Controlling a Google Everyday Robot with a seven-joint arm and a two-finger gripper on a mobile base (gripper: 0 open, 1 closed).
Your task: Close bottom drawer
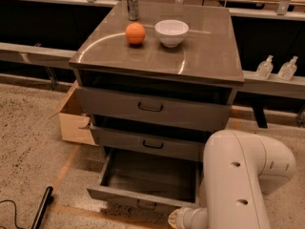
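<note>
Camera view is showing the wide grey metal bottom drawer (pixel 141 195) standing pulled well out at the foot of the grey three-drawer cabinet (pixel 205 56). A bulky white robot arm (pixel 243 175) is bending down by the cabinet's lower right corner. Its gripper (pixel 177 219) is sitting just beside the open drawer's front panel, only partly in sight; whether it is apart or together I cannot tell.

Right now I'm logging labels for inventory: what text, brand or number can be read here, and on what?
None can be read.
Can: label too blurred.
Two bottles: too small.
Gripper, low at the open bottom drawer front: no marking shows.
</note>
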